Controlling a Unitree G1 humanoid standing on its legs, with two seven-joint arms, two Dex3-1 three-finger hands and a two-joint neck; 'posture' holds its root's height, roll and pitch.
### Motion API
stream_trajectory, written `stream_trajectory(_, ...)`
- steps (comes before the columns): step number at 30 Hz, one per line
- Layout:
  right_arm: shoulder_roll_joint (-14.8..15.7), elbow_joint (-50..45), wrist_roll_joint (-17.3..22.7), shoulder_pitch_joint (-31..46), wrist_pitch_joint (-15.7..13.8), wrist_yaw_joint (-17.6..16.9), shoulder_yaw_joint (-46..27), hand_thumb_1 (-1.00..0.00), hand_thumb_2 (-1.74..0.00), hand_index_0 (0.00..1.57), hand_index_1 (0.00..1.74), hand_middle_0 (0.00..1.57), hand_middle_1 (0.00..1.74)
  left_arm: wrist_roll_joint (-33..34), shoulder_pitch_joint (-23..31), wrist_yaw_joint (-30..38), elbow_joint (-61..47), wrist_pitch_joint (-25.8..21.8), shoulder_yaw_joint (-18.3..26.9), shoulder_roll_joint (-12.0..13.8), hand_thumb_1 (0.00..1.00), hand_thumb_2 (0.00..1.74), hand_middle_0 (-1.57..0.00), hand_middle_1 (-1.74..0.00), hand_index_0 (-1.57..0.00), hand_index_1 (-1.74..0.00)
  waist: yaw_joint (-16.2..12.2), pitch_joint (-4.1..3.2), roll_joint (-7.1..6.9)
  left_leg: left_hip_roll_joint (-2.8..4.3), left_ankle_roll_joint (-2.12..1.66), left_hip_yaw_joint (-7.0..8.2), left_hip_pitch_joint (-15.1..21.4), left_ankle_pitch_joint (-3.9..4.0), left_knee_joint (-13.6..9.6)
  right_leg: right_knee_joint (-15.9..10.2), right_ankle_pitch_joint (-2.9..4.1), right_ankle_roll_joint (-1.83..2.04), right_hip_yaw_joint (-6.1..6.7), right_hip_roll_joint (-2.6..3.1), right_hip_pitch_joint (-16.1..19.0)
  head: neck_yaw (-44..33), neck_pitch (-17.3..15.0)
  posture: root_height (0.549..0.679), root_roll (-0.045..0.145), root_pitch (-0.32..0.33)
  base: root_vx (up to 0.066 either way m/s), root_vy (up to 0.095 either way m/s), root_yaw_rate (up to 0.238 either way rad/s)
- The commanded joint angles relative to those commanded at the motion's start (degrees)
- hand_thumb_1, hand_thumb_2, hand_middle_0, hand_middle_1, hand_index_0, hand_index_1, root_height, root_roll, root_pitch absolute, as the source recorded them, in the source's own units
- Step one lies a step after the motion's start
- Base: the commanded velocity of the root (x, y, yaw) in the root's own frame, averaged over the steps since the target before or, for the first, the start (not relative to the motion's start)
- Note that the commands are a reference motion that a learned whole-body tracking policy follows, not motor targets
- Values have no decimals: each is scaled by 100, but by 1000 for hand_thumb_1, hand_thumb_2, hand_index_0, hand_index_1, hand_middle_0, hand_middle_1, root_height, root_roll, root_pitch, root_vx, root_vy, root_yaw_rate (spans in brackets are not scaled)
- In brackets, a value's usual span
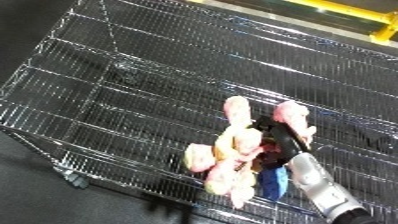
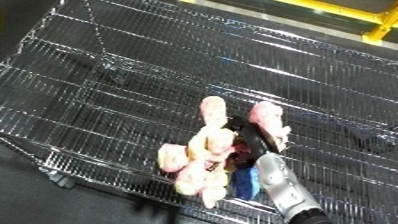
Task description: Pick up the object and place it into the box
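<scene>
A pink and cream plush toy [image 1: 224, 156] with a blue part [image 1: 271, 183] hangs over the wire mesh of a large wire bin [image 1: 124, 85]. My right hand [image 1: 282, 139] comes in from the lower right on its silver forearm [image 2: 282, 190], and its black fingers are curled into the toy between its pink limbs. One pink limb [image 1: 293, 116] sticks up just right of the fingers, another [image 1: 236, 109] just left. The fingertips are hidden in the plush. My left hand shows in neither view.
The bin's wire walls and floor fill most of the picture, with its near rim [image 1: 53, 150] at the lower left. A yellow bar [image 1: 355, 11] runs across the top right. Dark floor lies around the bin.
</scene>
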Motion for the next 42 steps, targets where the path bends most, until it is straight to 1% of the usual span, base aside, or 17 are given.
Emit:
stream_trajectory(5, -214, -887, 63, 540, -143, -190, -446, -900, -1566, 1413, 1566, 1413, 1566, 43, -27, -4, 75, 21, 57, -55, 1000, 1740, -1570, -1740, -1570, -1740, -180, 0, -44, 28, -4, 63, 208, 4, -117, -109, -7, 5, 13, 7, 174, 23, 39, 611, 29, -124, 1, -20, -77)
stream_trajectory(8, -375, -1698, 100, 1123, -301, -378, -986, -900, -1566, 1413, 1566, 1413, 1566, 104, -39, -20, 123, 46, 92, -108, 1000, 1740, -1570, -1740, -1570, -1740, -343, 0, -65, 48, 3, 107, 336, -14, -140, -105, -23, 15, 48, 19, 246, 47, -21, 611, 34, -138, 12, -21, -97)
stream_trajectory(10, -422, -2259, 91, 1564, -386, -473, -1364, -900, -1566, 1413, 1566, 1413, 1566, 155, -39, -24, 149, 67, 114, -153, 1000, 1740, -1570, -1740, -1570, -1740, -444, 0, -82, 61, 12, 132, 392, -35, -116, -77, -29, 17, 80, 26, 271, 127, -41, 611, 37, -147, 21, -15, -85)
stream_trajectory(16, -384, -3667, 91, 2739, -520, -699, -2497, -900, -1566, 1413, 1566, 1413, 1566, 217, -48, -36, 197, 121, 197, -297, 1000, 1740, -1570, -1740, -1570, -1740, -705, 0, -93, 83, 44, 201, 547, -101, -40, -31, -39, 18, 146, 40, 385, 645, -176, 610, 44, -175, 22, -23, -69)
stream_trajectory(21, -279, -4457, 26, 3502, -663, -905, -3397, -900, -1566, 1413, 1566, 1413, 1566, 242, -96, -45, 215, 174, 212, -396, 1000, 1740, -1570, -1740, -1570, -1740, -941, 0, -74, 105, 46, 295, 759, -134, -103, -125, -60, 21, 163, 33, 576, 921, -218, 613, 50, -195, 17, -18, -75)
stream_trajectory(25, -213, -4732, -21, 3817, -698, -983, -3758, -900, -1566, 1413, 1566, 1413, 1566, 260, -126, -56, 200, 201, 202, -416, 1000, 1740, -1570, -1740, -1570, -1740, -1025, 0, -67, 113, 44, 330, 842, -149, -116, -160, -72, 22, 178, 35, 648, 982, -227, 613, 52, -203, 6, -7, -42)
stream_trajectory(30, -190, -4800, -27, 3905, -700, -1003, -3850, -900, -1566, 1413, 1566, 1413, 1566, 266, -134, -57, 197, 202, 193, -416, 1000, 1740, -1570, -1740, -1570, -1740, -1039, 0, -65, 115, 43, 338, 861, -153, -118, -169, -72, 23, 184, 37, 665, 982, -227, 614, 53, -205, 1, -1, -10)
stream_trajectory(31, -177, -4840, -31, 3959, -718, -1024, -3913, -900, -1566, 1413, 1566, 1413, 1566, 272, -136, -58, 195, 205, 206, -424, 1000, 1740, -1570, -1740, -1570, -1740, -1071, 0, -70, 120, 43, 352, 881, -160, -118, -175, -72, 22, 194, 42, 679, 1143, -245, 614, 54, -207, 10, -5, -82)
stream_trajectory(32, -158, -4900, -36, 4043, -744, -1052, -4014, -900, -1566, 1413, 1566, 1413, 1566, 279, -141, -61, 192, 209, 224, -436, 1000, 1740, -1570, -1740, -1570, -1740, -1121, 0, -75, 124, 43, 366, 908, -170, -116, -183, -74, 20, 203, 46, 699, 1214, -268, 614, 55, -209, 14, -5, -91)
stream_trajectory(33, -126, -4990, -37, 4198, -787, -1104, -4199, -900, -1566, 1413, 1566, 1413, 1566, 295, -150, -70, 191, 221, 246, -451, 1000, 1740, -1570, -1740, -1570, -1740, -1208, 0, -86, 136, 39, 392, 955, -188, -112, -196, -78, 19, 220, 54, 735, 1516, -340, 615, 56, -213, 25, 0, -169)
stream_trajectory(35, -25, -5136, -14, 4670, -894, -1245, -4750, -900, -1566, 1413, 1566, 1413, 1566, 339, -177, -84, 192, 254, 288, -487, 1000, 1740, -1570, -1740, -1570, -1740, -1445, 0, -125, 173, 31, 465, 1087, -244, -89, -237, -92, 13, 263, 80, 845, 2088, -646, 616, 60, -225, 32, 8, -245)
stream_trajectory(36, 24, -5152, -18, 4942, -919, -1297, -5042, -900, -1566, 1413, 1566, 1413, 1566, 363, -187, -90, 207, 274, 307, -505, 1000, 1740, -1570, -1740, -1570, -1740, -1557, 0, -148, 193, 26, 493, 1147, -271, -72, -254, -101, 9, 278, 90, 895, 2183, -729, 617, 61, -230, 28, 10, -229)
stream_trajectory(37, 66, -5149, -21, 5187, -937, -1341, -5300, -900, -1566, 1413, 1566, 1413, 1566, 386, -195, -95, 222, 294, 318, -518, 1000, 1740, -1570, -1740, -1570, -1740, -1649, 0, -170, 213, 21, 520, 1201, -296, -56, -268, -109, 6, 294, 101, 939, 2183, -729, 618, 62, -235, 24, 10, -217)
stream_trajectory(39, 128, -5036, -30, 5594, -938, -1402, -5718, -900, -1566, 1413, 1566, 1413, 1566, 411, -190, -95, 261, 306, 355, -543, 1000, 1740, -1570, -1740, -1570, -1740, -1786, -1, -216, 244, 14, 562, 1273, -332, -35, -284, -115, -2, 317, 117, 984, 2419, -741, 618, 65, -240, 6, -4, -198)
stream_trajectory(42, 221, -4843, 77, 5942, -998, -1535, -6166, -900, -1566, 1413, 1566, 1413, 1566, 402, -170, -86, 307, 284, 395, -569, 1000, 1740, -1570, -1740, -1570, -1740, -1960, -9, -260, 284, 2, 627, 1345, -370, -21, -303, -92, -9, 364, 137, 997, 2637, -770, 620, 70, -242, 7, 5, -206)
